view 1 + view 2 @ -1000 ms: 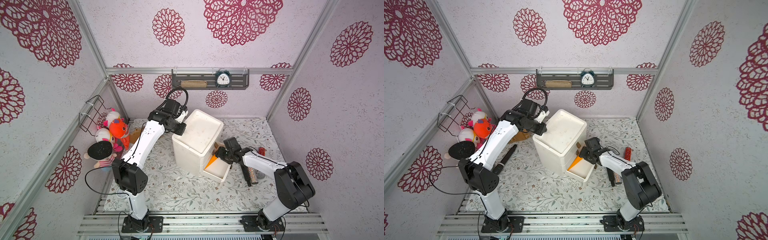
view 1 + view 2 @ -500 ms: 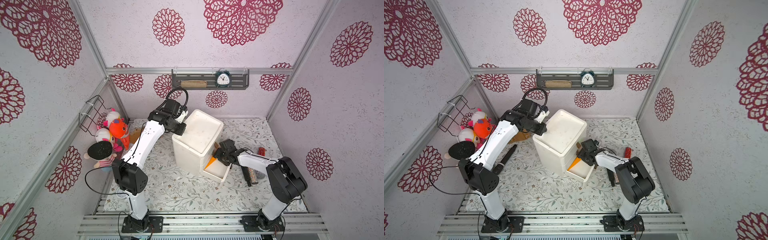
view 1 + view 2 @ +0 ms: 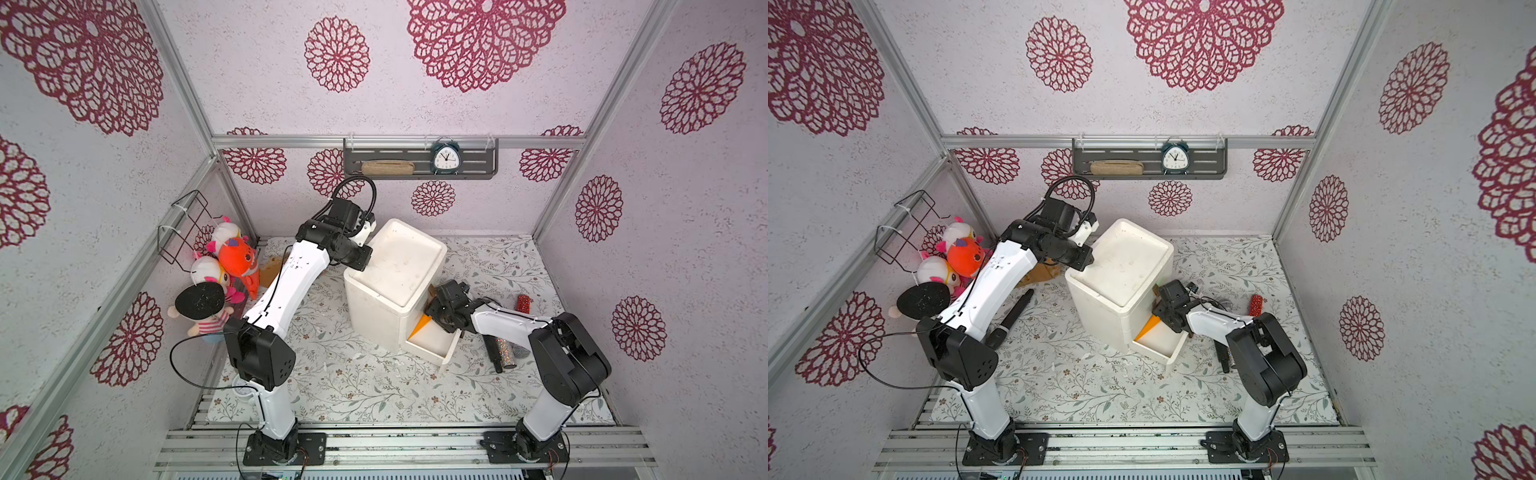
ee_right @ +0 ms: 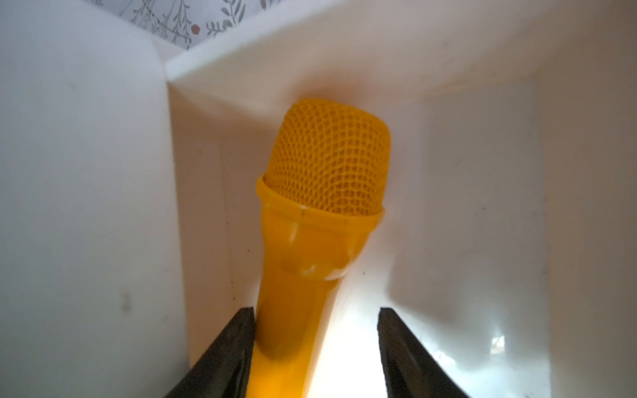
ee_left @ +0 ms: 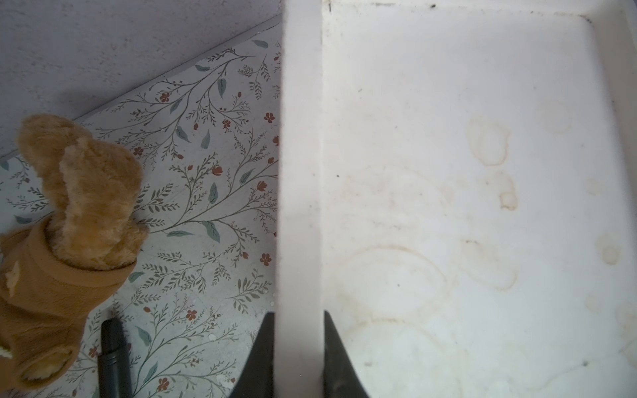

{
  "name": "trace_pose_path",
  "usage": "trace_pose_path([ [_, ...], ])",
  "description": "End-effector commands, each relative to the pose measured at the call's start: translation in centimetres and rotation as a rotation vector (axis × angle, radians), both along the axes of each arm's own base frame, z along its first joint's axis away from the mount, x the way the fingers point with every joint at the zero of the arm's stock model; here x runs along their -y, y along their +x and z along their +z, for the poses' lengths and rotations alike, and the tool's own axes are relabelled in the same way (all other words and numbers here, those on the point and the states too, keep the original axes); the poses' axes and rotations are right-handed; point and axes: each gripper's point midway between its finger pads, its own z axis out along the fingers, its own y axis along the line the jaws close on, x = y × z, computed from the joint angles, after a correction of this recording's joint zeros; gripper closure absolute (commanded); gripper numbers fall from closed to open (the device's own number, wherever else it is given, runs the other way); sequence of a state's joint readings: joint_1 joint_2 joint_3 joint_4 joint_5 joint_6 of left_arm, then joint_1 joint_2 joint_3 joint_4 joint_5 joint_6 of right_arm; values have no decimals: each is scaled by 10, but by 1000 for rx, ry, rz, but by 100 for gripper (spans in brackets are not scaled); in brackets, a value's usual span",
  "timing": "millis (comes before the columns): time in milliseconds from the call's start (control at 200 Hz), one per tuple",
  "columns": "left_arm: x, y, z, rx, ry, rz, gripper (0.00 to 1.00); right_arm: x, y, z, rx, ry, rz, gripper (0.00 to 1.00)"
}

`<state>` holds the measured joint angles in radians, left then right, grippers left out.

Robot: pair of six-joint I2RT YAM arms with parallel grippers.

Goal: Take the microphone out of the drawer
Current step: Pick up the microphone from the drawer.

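clamping left gripper [image 5: 299, 314]: pinches the cabinet [image 5: 448, 172] rim
right gripper [image 4: 315, 310]: jaws apart astride the microphone [image 4: 327, 155], one finger [image 4: 224, 355] touching it

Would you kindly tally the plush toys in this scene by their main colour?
White plush toys: 2
Orange plush toy: 1
Brown plush toy: 1
Black-headed plush doll: 1
Total: 5

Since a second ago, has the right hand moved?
Yes: the right hand has edged toward the white cabinet, further into the open drawer.
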<state>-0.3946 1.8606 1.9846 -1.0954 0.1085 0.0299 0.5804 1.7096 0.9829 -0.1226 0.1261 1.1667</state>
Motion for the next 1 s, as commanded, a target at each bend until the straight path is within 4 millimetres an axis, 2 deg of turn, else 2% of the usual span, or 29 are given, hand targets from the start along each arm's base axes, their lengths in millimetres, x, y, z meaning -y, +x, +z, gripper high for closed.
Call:
trace_pose_path([
  [0, 5, -9, -32, -103, 6, -32, 100, 4, -11, -19, -41, -18, -72, 40],
  [120, 6, -8, -32, -103, -1, -34, 100, 4, -17, -25, -48, -16, -117, 38],
  [265, 7, -7, -31, -109, -4, -34, 100, 1, -17, -22, -32, -42, -126, 31],
  [370, 7, -8, -31, -107, -6, -33, 100, 0, -16, -21, -31, -44, -126, 31],
  [580, 6, -9, -29, -99, -7, -33, 100, 4, -19, -17, -21, -56, -136, 41],
  [891, 6, -9, -28, -97, -9, -31, 100, 15, -21, -6, 0, -85, -166, 49],
  [996, 6, -9, -27, -94, -7, -31, 100, 16, -21, -5, 5, -87, -173, 61],
])
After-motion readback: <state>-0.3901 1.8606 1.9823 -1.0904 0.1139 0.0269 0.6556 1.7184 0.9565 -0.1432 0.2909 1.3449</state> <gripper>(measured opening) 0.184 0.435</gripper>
